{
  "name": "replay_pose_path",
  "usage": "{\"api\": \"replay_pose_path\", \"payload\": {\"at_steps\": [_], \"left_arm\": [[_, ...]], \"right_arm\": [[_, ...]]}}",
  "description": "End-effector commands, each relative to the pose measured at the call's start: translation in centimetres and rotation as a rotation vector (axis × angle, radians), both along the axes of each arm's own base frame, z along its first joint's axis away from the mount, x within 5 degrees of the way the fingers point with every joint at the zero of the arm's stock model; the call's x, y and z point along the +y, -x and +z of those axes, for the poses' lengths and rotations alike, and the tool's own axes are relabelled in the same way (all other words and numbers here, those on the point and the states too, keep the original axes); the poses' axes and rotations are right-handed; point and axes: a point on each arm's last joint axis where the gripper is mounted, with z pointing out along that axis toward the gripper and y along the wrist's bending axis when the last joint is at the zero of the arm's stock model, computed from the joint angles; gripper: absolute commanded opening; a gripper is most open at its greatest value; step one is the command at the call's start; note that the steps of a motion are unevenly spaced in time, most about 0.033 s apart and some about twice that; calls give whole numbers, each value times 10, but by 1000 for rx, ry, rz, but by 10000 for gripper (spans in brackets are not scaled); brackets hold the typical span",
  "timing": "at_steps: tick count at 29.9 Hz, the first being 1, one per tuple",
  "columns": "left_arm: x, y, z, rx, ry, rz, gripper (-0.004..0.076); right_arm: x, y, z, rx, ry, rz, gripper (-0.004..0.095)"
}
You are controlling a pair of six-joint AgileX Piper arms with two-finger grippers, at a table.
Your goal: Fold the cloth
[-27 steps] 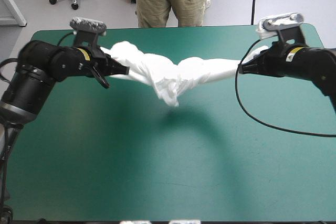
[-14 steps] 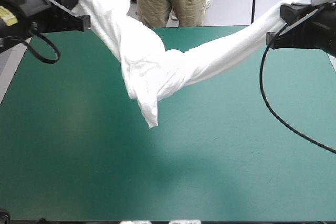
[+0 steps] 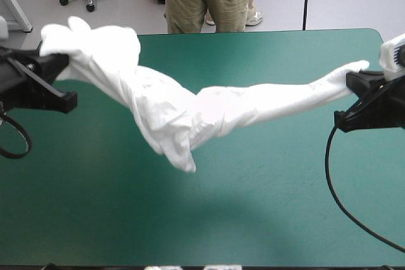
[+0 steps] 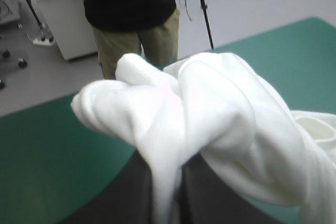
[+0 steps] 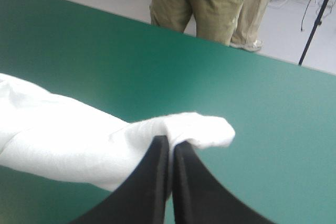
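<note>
Two black fin-fingered grippers hold the white short-sleeved fabric T-shirt (image 3: 190,109) slung in the air between them. The left gripper (image 3: 62,81) is clamped on a bunched wad, and the right gripper (image 3: 352,93) is pinched tight on a narrow tip. From where I stand the cloth sags lowest about midway between the jaws, and a twisted point hangs over the table's teal-green cover (image 3: 266,219), seemingly clear of it. To do this well, I'd draw the jaws apart evenly so the twist opens before anything is laid down. Both grippers sit out by the table's side edges, so there is little room outward. Between and below them there is plenty of open cover.
</note>
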Motion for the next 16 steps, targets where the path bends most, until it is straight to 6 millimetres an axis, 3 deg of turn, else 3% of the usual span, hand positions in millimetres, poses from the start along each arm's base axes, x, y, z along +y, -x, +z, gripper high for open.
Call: {"api": "replay_pose_path", "payload": {"at_steps": [1,6,12,16], "left_arm": [[-3,-5,-38,128,-37,0,-9],[-15,-32,-116,313,-56,33,-9],[-32,-69,-207,440,-38,63,-9],[-42,-91,-241,476,-25,89,-9]], "right_arm": [[-1,-1,-28,82,22,-22,-17],[5,-23,-78,238,23,-53,-17],[16,-63,-142,283,-1,-82,-17],[25,-92,-179,349,-9,-105,-17]]}}
